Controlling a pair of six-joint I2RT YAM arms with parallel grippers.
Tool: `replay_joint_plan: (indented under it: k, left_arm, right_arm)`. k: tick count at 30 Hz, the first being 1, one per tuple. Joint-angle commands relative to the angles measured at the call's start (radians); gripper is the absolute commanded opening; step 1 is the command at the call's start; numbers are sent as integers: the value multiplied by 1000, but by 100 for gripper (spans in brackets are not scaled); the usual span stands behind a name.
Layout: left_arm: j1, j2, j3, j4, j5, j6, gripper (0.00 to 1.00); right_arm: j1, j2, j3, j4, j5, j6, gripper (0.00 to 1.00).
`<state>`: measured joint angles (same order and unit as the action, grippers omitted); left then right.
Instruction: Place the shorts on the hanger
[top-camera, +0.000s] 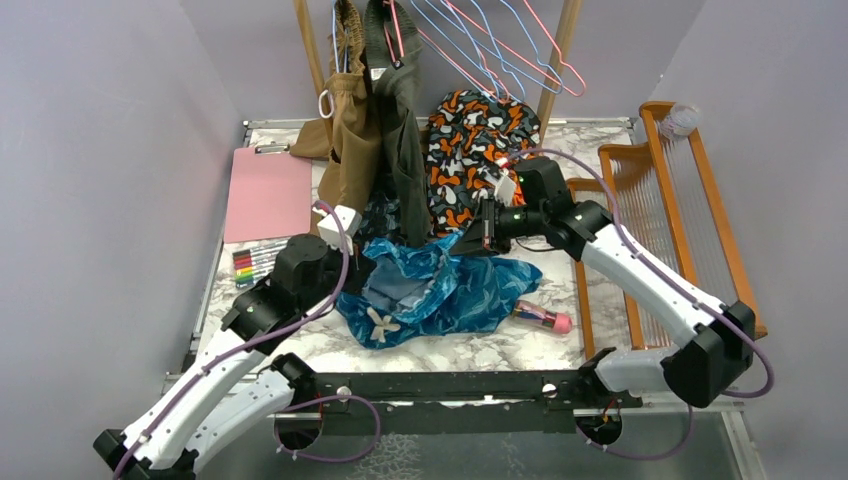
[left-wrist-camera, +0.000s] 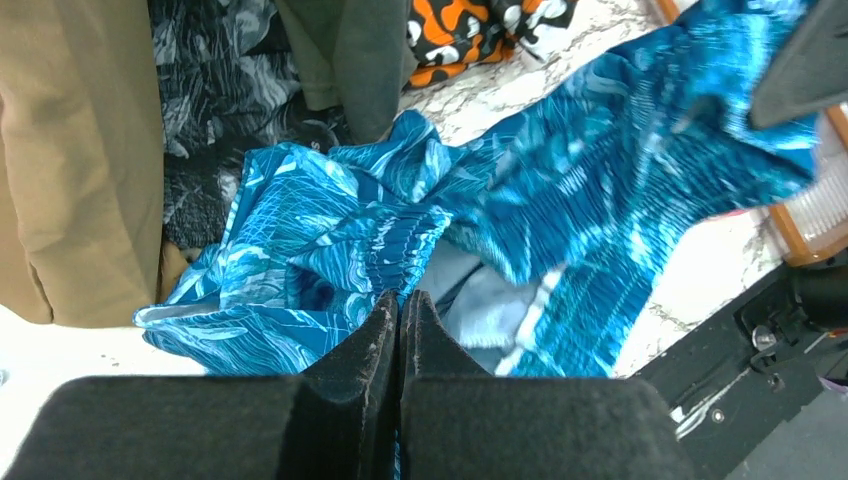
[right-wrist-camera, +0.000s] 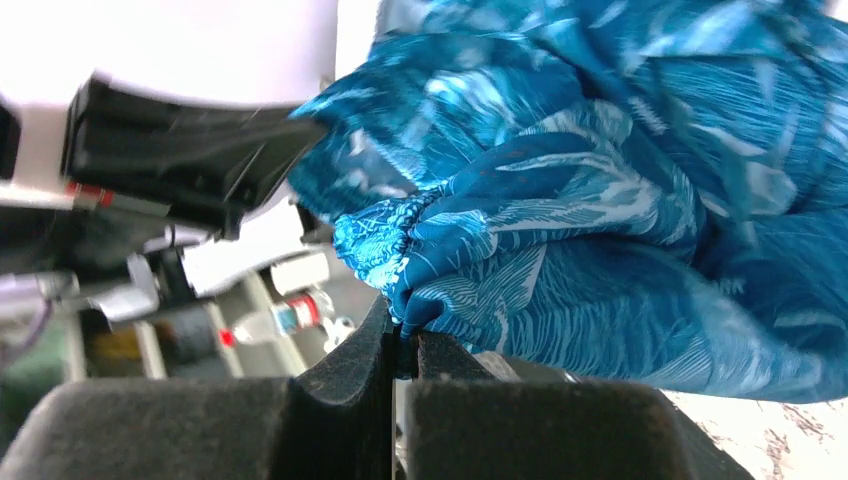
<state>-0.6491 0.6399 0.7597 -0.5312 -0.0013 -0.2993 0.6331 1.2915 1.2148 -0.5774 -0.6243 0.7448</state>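
The shiny teal-blue shorts (top-camera: 440, 290) lie bunched at the table's middle, their cream drawstring bow (top-camera: 383, 322) toward the front. My left gripper (top-camera: 358, 272) is at their left edge. In the left wrist view it (left-wrist-camera: 400, 300) is shut, with the gathered waistband (left-wrist-camera: 390, 245) running into its tips and a blue sliver between the fingers. My right gripper (top-camera: 478, 238) is at the middle of the shorts' far edge. In the right wrist view it (right-wrist-camera: 402, 335) is shut on a fold of the shorts (right-wrist-camera: 560, 230). Thin light-blue wire of the hanger (top-camera: 497, 48) hangs on the back rail among pink ones.
Tan (top-camera: 352, 140) and olive (top-camera: 402, 120) garments hang at the back, next to an orange, black and white patterned one (top-camera: 470, 150). A pink clipboard (top-camera: 268, 192) and markers (top-camera: 255, 265) lie left. A wooden rack (top-camera: 655, 200) stands right, a pink-capped tube (top-camera: 543, 318) beside the shorts.
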Motion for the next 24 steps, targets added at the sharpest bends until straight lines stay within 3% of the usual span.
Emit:
replay_joint_plan:
  k: [1, 11, 19, 24]
  left_arm:
    - [4, 42, -11, 35, -107, -34, 0]
    - [5, 159, -32, 42, -309, -84, 0]
    - [5, 272, -10, 54, -369, -90, 0]
    - [4, 325, 0, 56, -394, -97, 0]
  right_arm:
    - [-91, 37, -117, 221, -104, 206, 1]
    - [-164, 195, -202, 235, 115, 264, 2]
    - [-164, 288, -146, 190, 188, 151, 52]
    - [-164, 244, -159, 174, 196, 80, 64]
